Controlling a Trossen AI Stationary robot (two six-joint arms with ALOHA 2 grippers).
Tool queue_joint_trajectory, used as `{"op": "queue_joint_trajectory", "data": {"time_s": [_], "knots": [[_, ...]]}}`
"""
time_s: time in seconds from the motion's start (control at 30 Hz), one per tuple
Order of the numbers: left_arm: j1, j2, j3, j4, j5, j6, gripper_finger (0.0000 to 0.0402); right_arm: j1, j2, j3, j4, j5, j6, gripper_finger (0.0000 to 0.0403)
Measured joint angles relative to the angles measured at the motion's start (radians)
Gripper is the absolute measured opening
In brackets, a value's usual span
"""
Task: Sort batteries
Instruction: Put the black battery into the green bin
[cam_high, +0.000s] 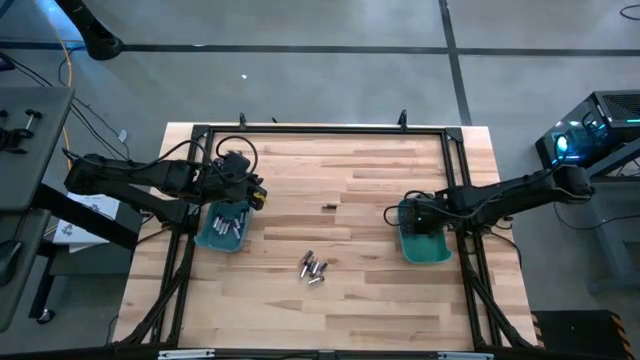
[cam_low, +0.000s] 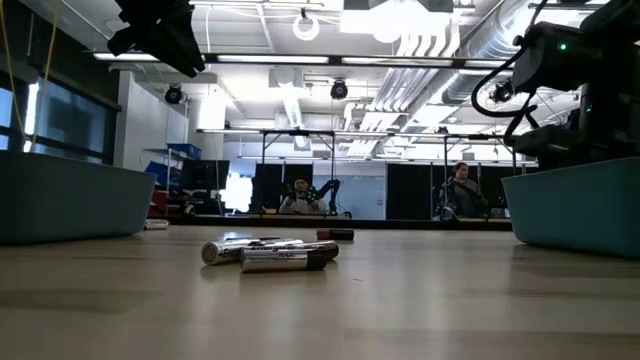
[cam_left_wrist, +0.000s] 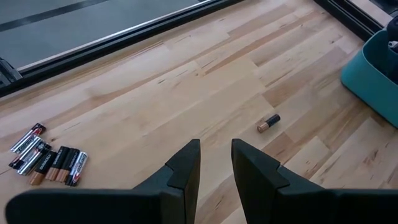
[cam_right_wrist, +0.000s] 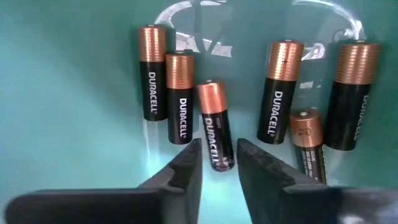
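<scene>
Lots of bare wooden table (cam_high: 380, 300) between the two teal bins. The loose batteries (cam_high: 314, 268) sit mid-table well back from the front edge. The left gripper (cam_high: 256, 194) hovers beside the left bin (cam_high: 221, 227), slightly parted, empty. The right gripper (cam_right_wrist: 217, 163) points into the right bin (cam_high: 424, 246) over Duracell cells (cam_right_wrist: 275, 102), narrowly open, holding nothing.

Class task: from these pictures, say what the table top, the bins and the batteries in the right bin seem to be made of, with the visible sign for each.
Table top: pale wood strips, visible grain.
Bins: likely teal plastic, smooth sheen.
Batteries: black wrap, copper-coloured, probably metallic ends.
</scene>
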Motion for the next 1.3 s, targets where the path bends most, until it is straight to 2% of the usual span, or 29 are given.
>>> {"op": "queue_joint_trajectory", "data": {"time_s": [0.13,0.27,0.43,0.57,0.63,0.7,0.83,0.9,0.97,1.07,1.3], "knots": [[0.000,0.000,0.000,0.001,0.000,-0.001,0.0085,0.000,-0.002,0.017,-0.017,-0.012,-0.055,0.0122],[0.000,0.000,0.000,0.003,0.000,-0.001,0.0085,0.000,-0.015,0.082,-0.064,-0.064,-0.121,0.0132],[0.000,0.000,0.000,0.029,0.000,0.001,0.0085,0.000,-0.029,0.229,-0.228,-0.081,-0.152,0.0133],[0.000,0.000,0.000,0.055,0.000,0.014,0.0085,0.000,-0.030,0.361,-0.305,-0.038,-0.251,0.0134],[0.000,0.000,0.000,0.057,0.000,0.029,0.0085,0.000,-0.030,0.412,-0.272,0.027,-0.350,0.0134],[0.000,0.000,0.000,0.060,-0.005,0.038,0.0085,0.000,-0.028,0.444,-0.179,0.149,-0.483,0.0134],[0.000,0.000,0.000,0.060,-0.009,0.044,0.0085,-0.006,-0.009,0.433,0.151,0.462,-0.811,0.0135],[0.000,0.000,0.000,0.060,-0.007,0.036,0.0085,-0.039,0.024,0.410,0.310,0.501,-0.947,0.0135],[0.000,0.000,0.000,0.060,-0.005,0.030,0.0085,-0.087,0.075,0.393,0.440,0.458,-1.003,0.0135],[0.000,0.000,0.000,0.065,-0.004,0.029,0.0085,-0.153,0.182,0.386,0.575,0.322,-1.105,0.0135],[0.000,0.000,0.000,0.066,-0.004,0.029,0.0085,-0.235,0.454,0.386,0.892,-0.046,-1.571,0.0135]]}}
